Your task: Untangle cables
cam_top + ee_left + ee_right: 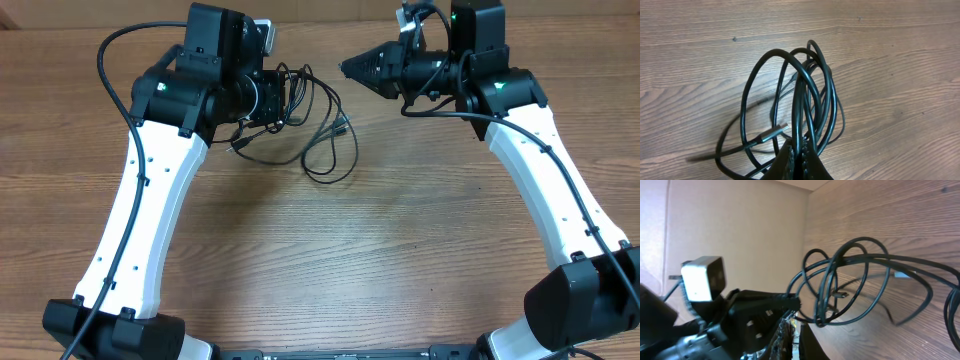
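The left pincer [799,159] is clenched on several strands of the cables [800,105], pinching the bundle where the loops cross. In the left wrist view the tangle fans out from its tips toward 12 o'clock, and a silver plug [779,128] hangs loose at about 8 o'clock of the knot. From overhead the tangle sits toward 11 o'clock over the bench [330,260]; the held end seems raised, and the outer loops hang in the air toward 5 o'clock. The right pincer [347,68] is clenched on nothing, its pointed tips aimed at the tangle from the 2 o'clock side and apart from it. The step in hand looks like anchoring with the left while the right takes one strand. To do it well, the right pincer should first spread its jaws. It should then go for a free plug end or an outermost loop, not the dense crossing, and draw it off slowly toward 3 o'clock, low over the bench. Because the left pinches several strands at once, the chosen one may be trapped in that grip. If the whole bundle drags or the knot tightens, easing off is wiser than pulling harder.
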`<state>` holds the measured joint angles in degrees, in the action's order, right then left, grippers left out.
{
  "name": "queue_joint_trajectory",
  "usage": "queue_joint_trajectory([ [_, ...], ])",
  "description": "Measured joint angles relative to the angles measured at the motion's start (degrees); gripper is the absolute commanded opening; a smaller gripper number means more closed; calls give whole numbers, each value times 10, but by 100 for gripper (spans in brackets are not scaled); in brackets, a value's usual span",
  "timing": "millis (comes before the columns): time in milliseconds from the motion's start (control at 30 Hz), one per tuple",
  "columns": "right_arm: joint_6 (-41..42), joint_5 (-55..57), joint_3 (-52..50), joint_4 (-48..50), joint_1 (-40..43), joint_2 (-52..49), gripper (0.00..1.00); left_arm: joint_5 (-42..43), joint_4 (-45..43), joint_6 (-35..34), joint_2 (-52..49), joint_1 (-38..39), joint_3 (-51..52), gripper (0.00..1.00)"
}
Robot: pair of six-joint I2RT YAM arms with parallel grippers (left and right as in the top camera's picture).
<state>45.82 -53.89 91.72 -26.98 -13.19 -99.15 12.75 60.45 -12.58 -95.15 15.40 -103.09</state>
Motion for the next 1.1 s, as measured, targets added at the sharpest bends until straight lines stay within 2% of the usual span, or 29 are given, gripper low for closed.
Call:
queue_joint_trajectory([
  [67,2,-6,0,2,0,0,4,-3,0,-6,0,0,0,4],
  [100,3,-8,0,2,0,0,9,-2,0,-7,0,0,0,4],
  [167,5,-11,0,2,0,0,44,8,-2,-8,0,0,0,4],
  [233,6,-11,0,2,0,0,52,20,-5,-7,0,0,0,4],
  [400,5,16,0,-11,0,0,55,80,-12,7,0,0,0,4],
  [567,5,44,0,-23,0,0,53,125,-13,22,0,5,0,4],
  [700,4,57,0,-24,0,0,46,144,-16,29,0,19,0,4],
  [1100,-2,106,0,-73,-11,0,46,162,-35,40,0,44,0,4],
])
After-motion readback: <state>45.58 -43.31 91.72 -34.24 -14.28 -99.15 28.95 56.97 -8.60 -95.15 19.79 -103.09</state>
